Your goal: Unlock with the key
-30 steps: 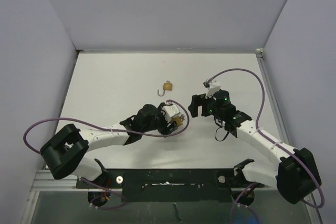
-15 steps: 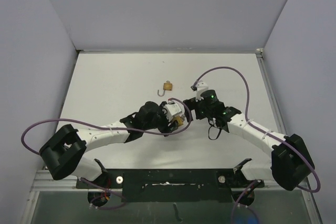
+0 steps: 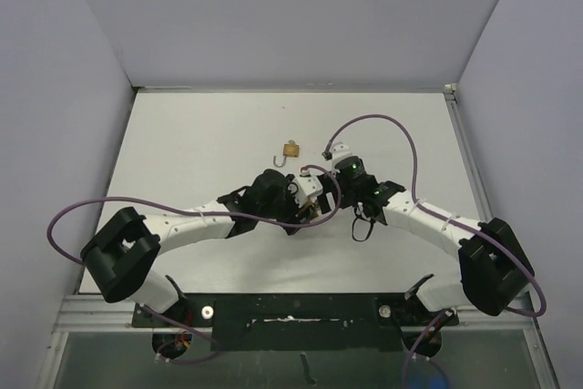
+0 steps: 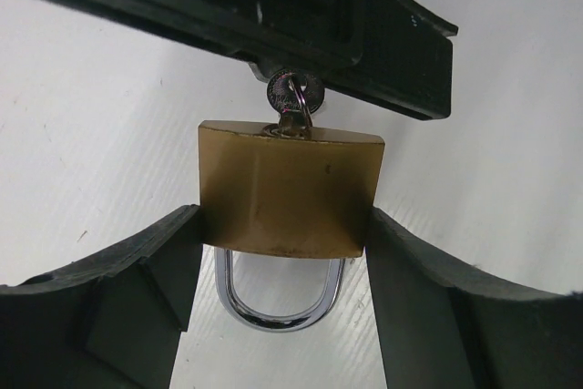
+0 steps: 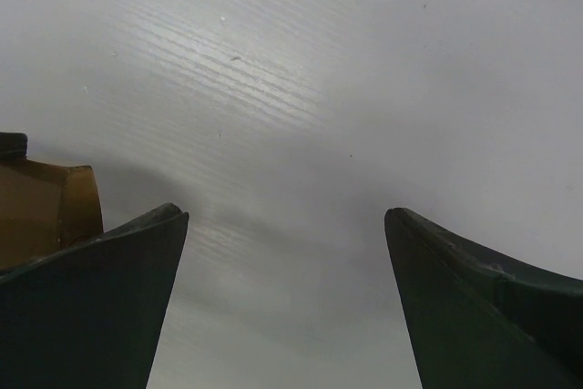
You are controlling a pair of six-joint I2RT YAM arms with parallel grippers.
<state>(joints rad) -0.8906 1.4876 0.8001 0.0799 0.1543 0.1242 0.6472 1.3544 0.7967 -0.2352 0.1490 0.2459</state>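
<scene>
At the table's (image 3: 182, 134) centre, the padlock (image 4: 287, 190) is being gripped across its brass body by the left fingers (image 4: 146, 271). Its long axis is running 12 to 6 in the left wrist view: key (image 4: 293, 96) at 12, shackle at 6. The right fingers (image 5: 86, 302) are being held wide open and empty, just beside the key; from them the padlock is lying at 9 o'clock. A second padlock (image 3: 291, 148) is lying apart; no container is being shown.

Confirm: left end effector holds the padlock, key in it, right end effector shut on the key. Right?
Not quite. The right end effector is open, jaws wide apart with only bare table between them, as the right wrist view shows. The rest holds: the left end effector holds the padlock, key in it.
</scene>
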